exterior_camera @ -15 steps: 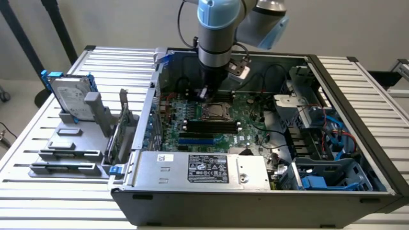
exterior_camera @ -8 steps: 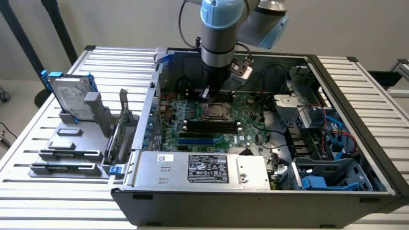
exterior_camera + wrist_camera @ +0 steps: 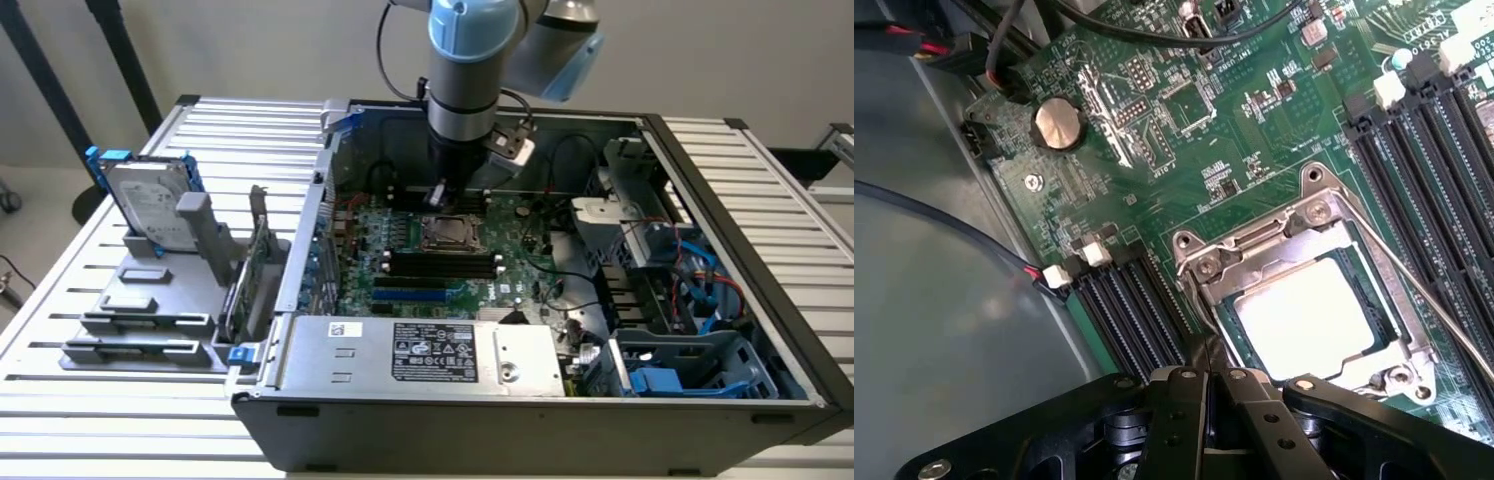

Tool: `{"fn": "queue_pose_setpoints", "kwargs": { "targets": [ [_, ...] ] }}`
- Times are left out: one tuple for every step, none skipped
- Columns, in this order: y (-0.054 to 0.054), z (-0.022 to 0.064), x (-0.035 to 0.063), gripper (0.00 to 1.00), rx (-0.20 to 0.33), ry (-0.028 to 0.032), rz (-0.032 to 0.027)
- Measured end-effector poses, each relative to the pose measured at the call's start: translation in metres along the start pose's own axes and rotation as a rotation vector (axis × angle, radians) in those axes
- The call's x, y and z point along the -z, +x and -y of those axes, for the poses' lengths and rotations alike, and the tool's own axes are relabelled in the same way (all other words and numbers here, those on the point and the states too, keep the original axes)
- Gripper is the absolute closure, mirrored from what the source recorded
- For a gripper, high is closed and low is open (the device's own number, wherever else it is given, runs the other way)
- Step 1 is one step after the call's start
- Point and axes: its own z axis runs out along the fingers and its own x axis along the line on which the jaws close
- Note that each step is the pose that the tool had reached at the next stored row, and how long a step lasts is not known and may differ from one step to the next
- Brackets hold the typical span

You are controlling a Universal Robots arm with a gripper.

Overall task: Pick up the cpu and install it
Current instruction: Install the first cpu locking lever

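Silver cpu [image 3: 1309,318] sits in our motherboard socket [image 3: 1294,262]; gripper [image 3: 1206,385] clenched empty just beside its frame.

Exterior cam sits high and a bit back, looking down at an angle on the slatted worktop [image 3: 80,300] and the whole open computer case [image 3: 534,420], arm coming in from the top. Wrist cam rides on the arm and looks down, really close on the green motherboard [image 3: 1184,150], with the end effector [image 3: 1204,400] at the frame edge. Both views share the cpu socket [image 3: 449,231] and the memory slots beside it.
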Motion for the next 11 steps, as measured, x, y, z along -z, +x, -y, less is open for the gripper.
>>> {"fn": "queue_pose_setpoints", "kwargs": {
  "targets": [
    [0.0006,-0.0011,0.0000,0.89,0.000,0.0000,0.0001],
    [0.0013,-0.0023,-0.0001,0.89,0.000,0.0000,0.0001],
    [0.0020,-0.0036,-0.0002,0.89,0.000,0.0000,0.0000],
    [0.0027,-0.0048,-0.0003,0.89,0.000,-0.0001,-0.0001],
    [0.0033,-0.0059,-0.0003,0.89,0.000,-0.0001,-0.0001],
    [0.0039,-0.0069,-0.0004,0.89,0.000,0.0000,0.0000],
    [0.0043,-0.0076,-0.0004,0.89,0.000,-0.0001,0.0001],
    [0.0044,-0.0080,-0.0004,0.89,0.000,0.0000,0.0000],
    [0.0045,-0.0081,-0.0004,0.89,0.000,0.0000,0.0001],
    [0.0046,-0.0083,-0.0004,0.89,0.000,0.0000,0.0001],
    [0.0047,-0.0084,-0.0004,0.89,0.000,0.0001,0.0001]
  ]
}}
